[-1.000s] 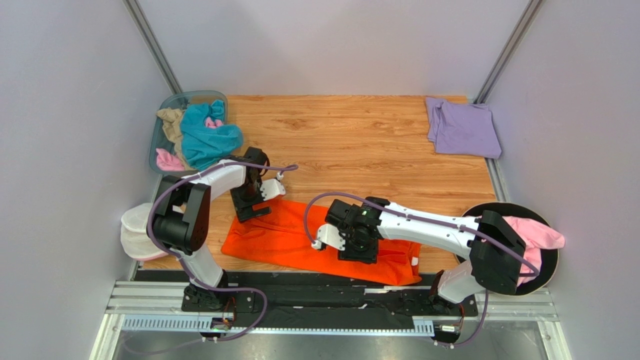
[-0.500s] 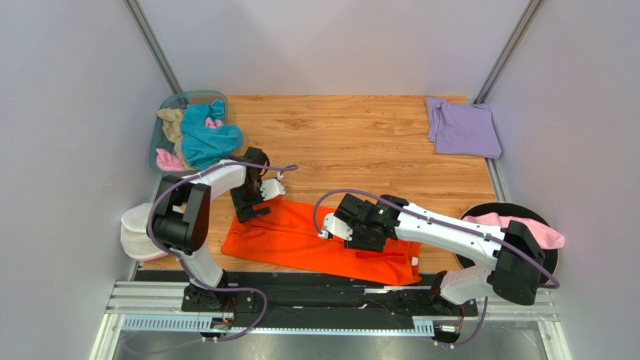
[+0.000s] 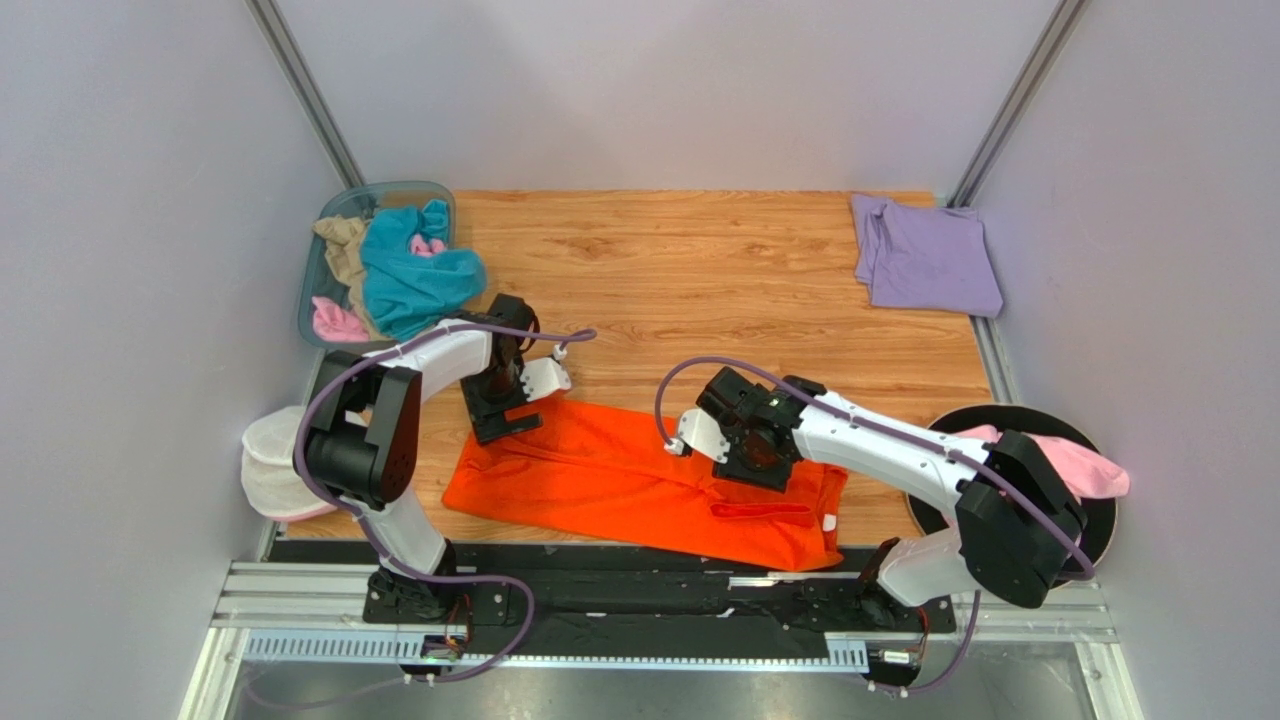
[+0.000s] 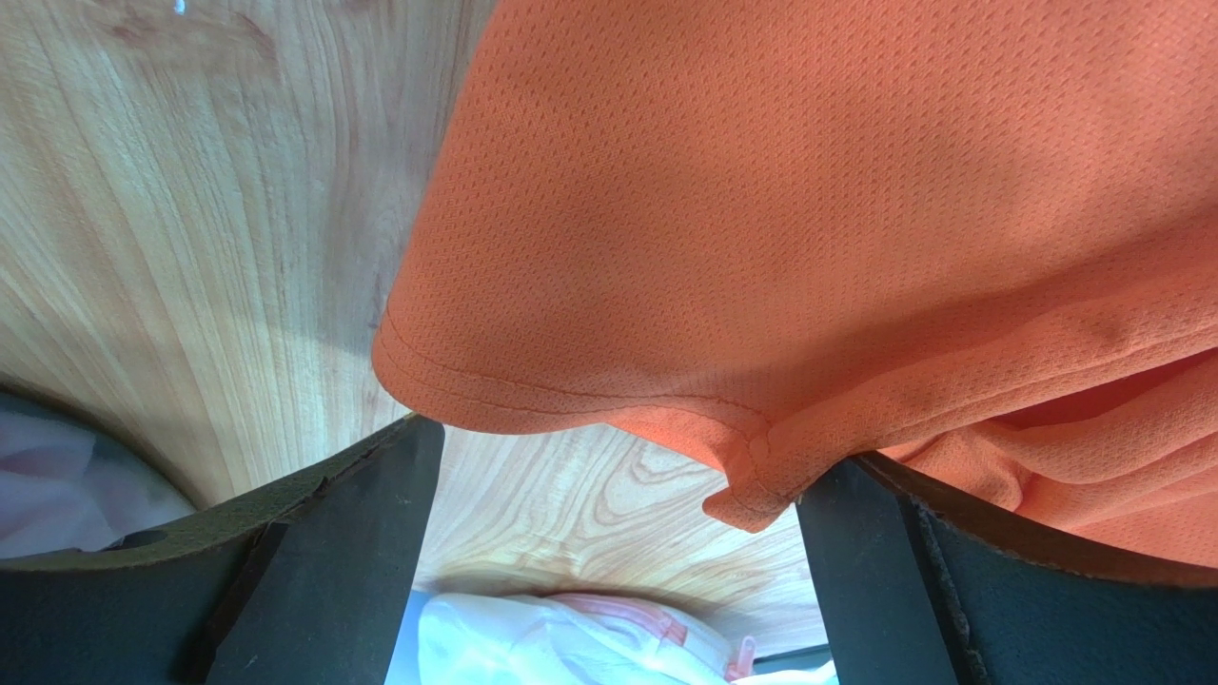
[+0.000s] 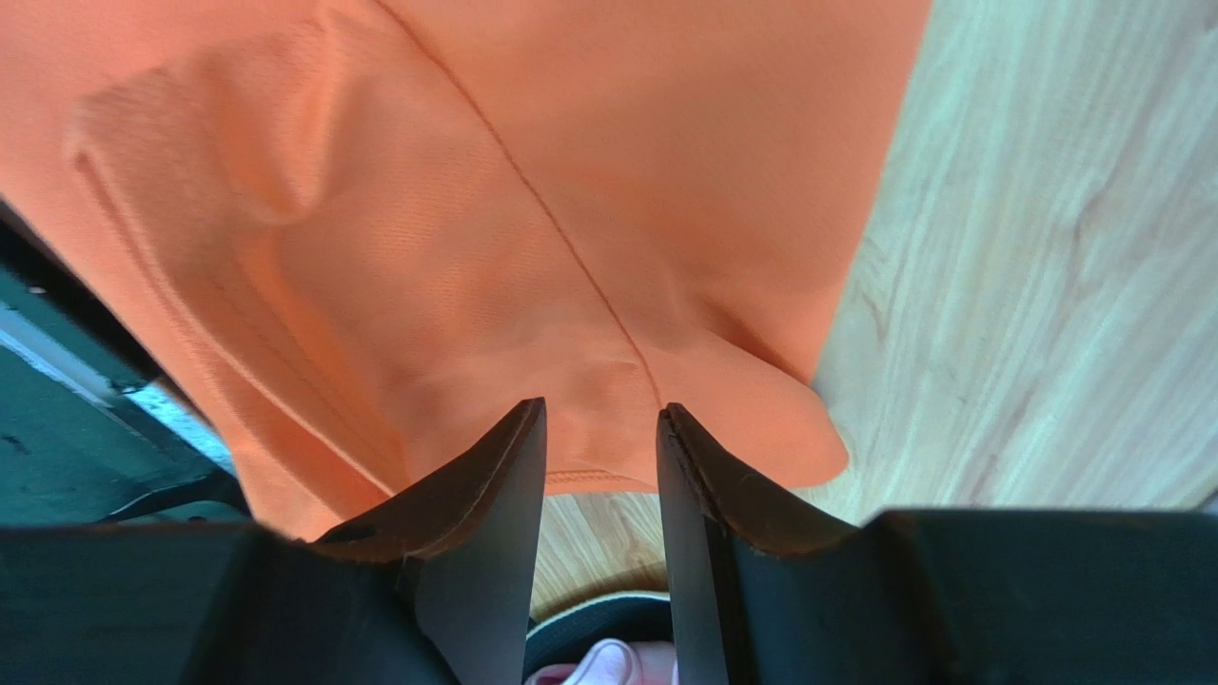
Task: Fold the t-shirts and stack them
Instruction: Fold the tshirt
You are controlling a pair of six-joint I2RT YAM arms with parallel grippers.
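Note:
A bright orange t-shirt (image 3: 601,477) lies spread along the table's near edge. My left gripper (image 3: 504,413) stands wide open over its far left corner. In the left wrist view the shirt's hemmed corner (image 4: 744,286) lies just beyond the left gripper (image 4: 629,450), with bare wood between the fingers. My right gripper (image 3: 756,455) hovers over the shirt's right part. Its jaws stand a little apart, with nothing between them. In the right wrist view the right gripper (image 5: 601,411) points at a seam and a folded edge of the orange shirt (image 5: 472,214). A folded lavender t-shirt (image 3: 924,255) lies at the far right corner.
A clear bin (image 3: 361,197) at the far left holds teal (image 3: 406,270), tan and pink shirts. A white mesh pouch (image 3: 278,458) hangs off the left edge. A black round tray (image 3: 984,420) off the right edge carries a pink cloth (image 3: 1074,465).
My right arm has swung right and a little farther back across the orange shirt, from its middle to its right part. The left arm has not moved.

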